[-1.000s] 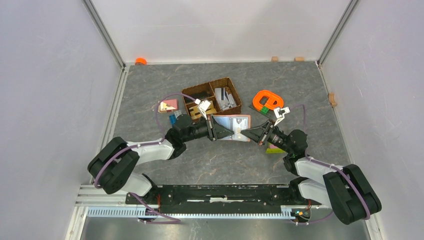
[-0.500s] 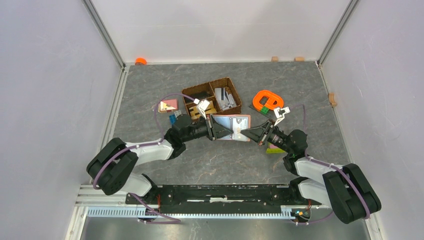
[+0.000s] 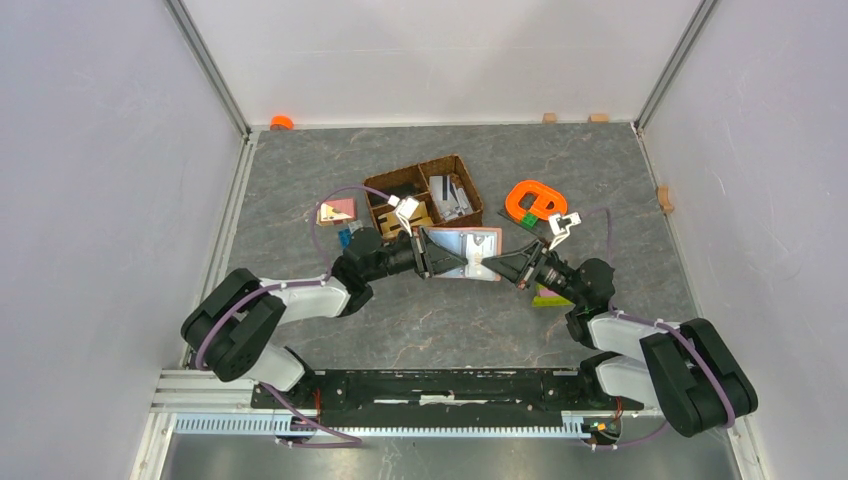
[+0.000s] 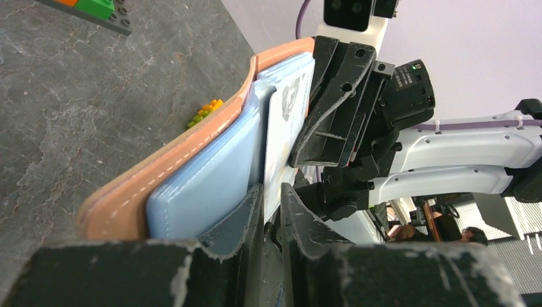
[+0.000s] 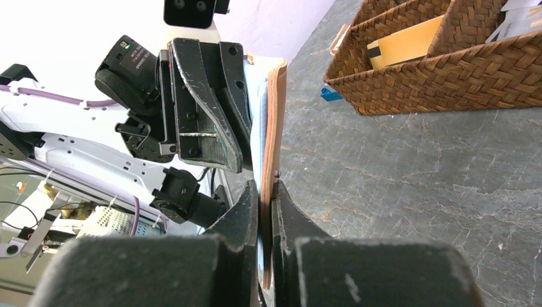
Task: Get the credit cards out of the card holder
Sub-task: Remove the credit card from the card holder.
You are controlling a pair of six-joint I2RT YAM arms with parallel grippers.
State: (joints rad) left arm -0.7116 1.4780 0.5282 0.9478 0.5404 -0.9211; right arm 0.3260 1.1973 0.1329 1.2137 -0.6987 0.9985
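Note:
The reddish-brown card holder [image 3: 470, 243] is held open and roughly flat above the table between both arms. My left gripper [image 3: 445, 262] comes in from the left. In the left wrist view it [image 4: 271, 199] is shut on the edge of a white credit card [image 4: 286, 121] that sticks out of the pale blue sleeves [image 4: 204, 185] inside the brown cover [image 4: 185, 157]. My right gripper [image 3: 490, 266] comes in from the right. In the right wrist view it [image 5: 266, 192] is shut on the card holder's brown edge [image 5: 276, 121]. Other cards in the sleeves are hidden.
A dark woven divided basket [image 3: 462, 170] with flat pieces in it stands just behind the card holder, also the basket [image 5: 447, 70] in the right wrist view. An orange ring-shaped object [image 3: 532, 200] lies at the right. A pink-and-tan piece [image 3: 337, 211] and a small blue block [image 3: 345, 238] lie at the left.
Hardly anything: both grippers keep their hold at the card holder, and the left arm has shifted only slightly.

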